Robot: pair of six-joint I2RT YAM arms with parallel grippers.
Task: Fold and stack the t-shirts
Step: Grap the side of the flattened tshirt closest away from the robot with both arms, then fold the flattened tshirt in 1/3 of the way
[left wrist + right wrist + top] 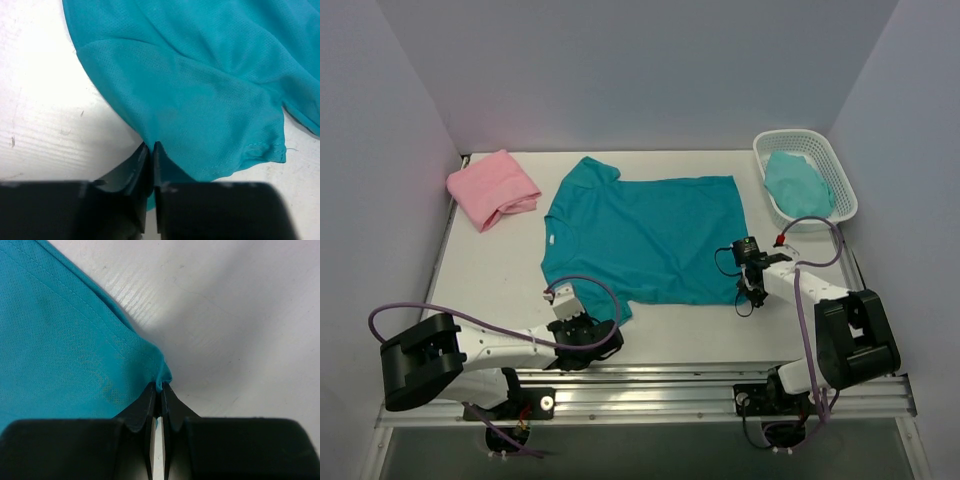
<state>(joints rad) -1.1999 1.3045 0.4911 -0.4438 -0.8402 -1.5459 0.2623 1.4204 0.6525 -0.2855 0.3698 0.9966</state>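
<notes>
The teal t-shirt [645,235] lies spread flat on the white table, collar to the left and hem to the right. My left gripper [582,322] is shut on the cloth of its near sleeve [200,115], the fold pinched between the fingertips [151,148]. My right gripper [750,278] is shut on the near hem corner [161,374] of the same shirt. The pink t-shirt [492,187] lies folded at the far left of the table, away from both grippers.
A white plastic basket [820,155] stands at the far right holding a lighter green cloth [796,182]. Grey walls close in the table on three sides. The metal rail [650,385] runs along the near edge.
</notes>
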